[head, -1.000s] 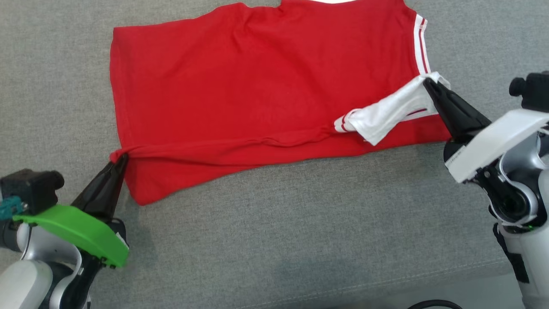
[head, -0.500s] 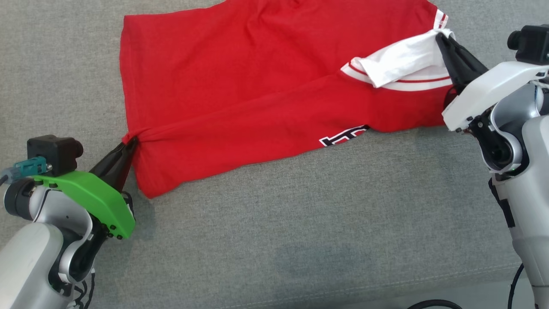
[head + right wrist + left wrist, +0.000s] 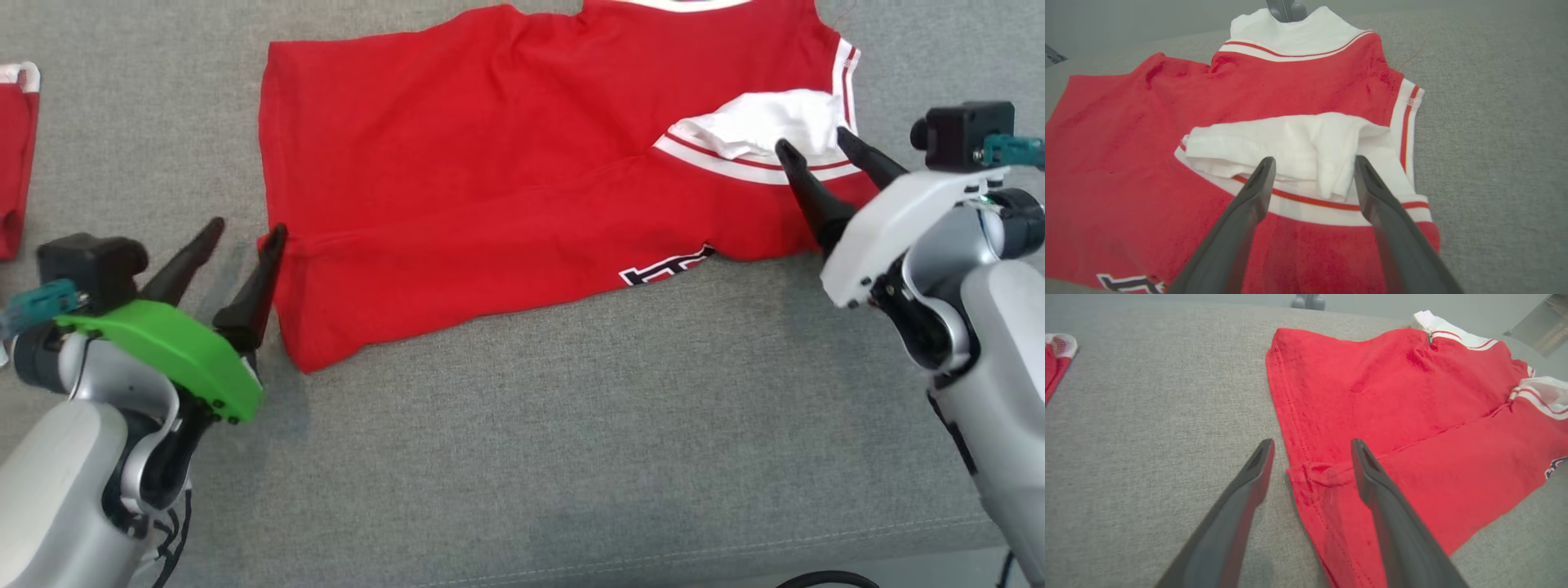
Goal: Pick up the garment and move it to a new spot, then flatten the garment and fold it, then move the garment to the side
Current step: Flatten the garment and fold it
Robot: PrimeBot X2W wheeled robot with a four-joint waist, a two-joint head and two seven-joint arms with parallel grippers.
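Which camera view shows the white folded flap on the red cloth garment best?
The right wrist view: the white folded flap of the red cloth garment lies large and nearly whole, beyond the open right gripper. The head view shows it small; the left wrist view catches just its end.

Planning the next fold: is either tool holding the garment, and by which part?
Nothing is held. The left tool stands open astride the side edge of the garment; the right tool stands open over its white flap.

The left gripper [image 3: 247, 226] and right gripper [image 3: 812, 139] have opened, apparently releasing the garment [image 3: 490, 163].
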